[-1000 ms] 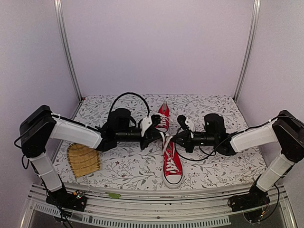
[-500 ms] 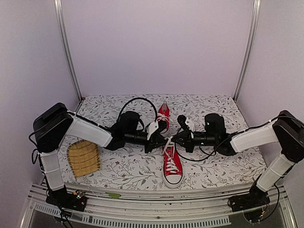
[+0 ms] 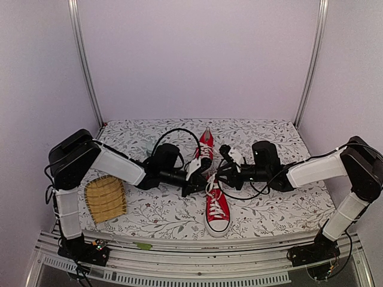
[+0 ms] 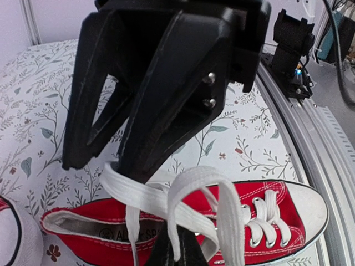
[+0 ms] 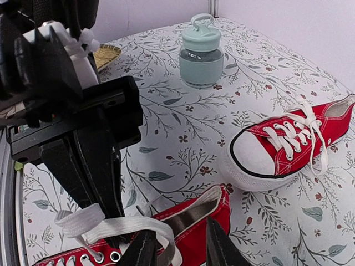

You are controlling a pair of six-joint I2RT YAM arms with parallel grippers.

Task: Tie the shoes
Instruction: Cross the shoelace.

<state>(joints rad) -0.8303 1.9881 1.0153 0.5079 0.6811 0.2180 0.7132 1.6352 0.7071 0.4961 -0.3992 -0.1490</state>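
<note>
Shoes (image 3: 206, 143) are resting on the surface (image 3: 269, 203); over the near shoe (image 3: 217, 212) the left claw (image 3: 202, 178) is clamping its white lace (image 4: 194, 188) in a slack loop for knotting, while the right claw (image 5: 177, 249) is hanging beside it, spread apart, likely to grab

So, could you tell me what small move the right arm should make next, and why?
Probably bring the right gripper onto the slack lace beside it and close. Its jaws stand apart, holding nothing, while the left gripper pinches that lace up above the near shoe, which has no bow yet; the far shoe already shows one.
</note>
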